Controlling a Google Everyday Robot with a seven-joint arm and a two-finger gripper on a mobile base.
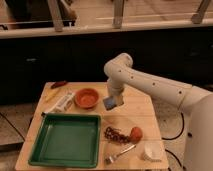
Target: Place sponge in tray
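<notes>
My fingers (117, 97) clench the sponge (112, 103) over the surface (141, 107), just beside the orange bowl (86, 98), apart from the tray (64, 162).

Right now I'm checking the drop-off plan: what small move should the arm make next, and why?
Probably carry the light-blue sponge over the green tray. The gripper is shut on it beside the orange bowl, beyond the tray's far rim, so releasing here would likely miss.
</notes>
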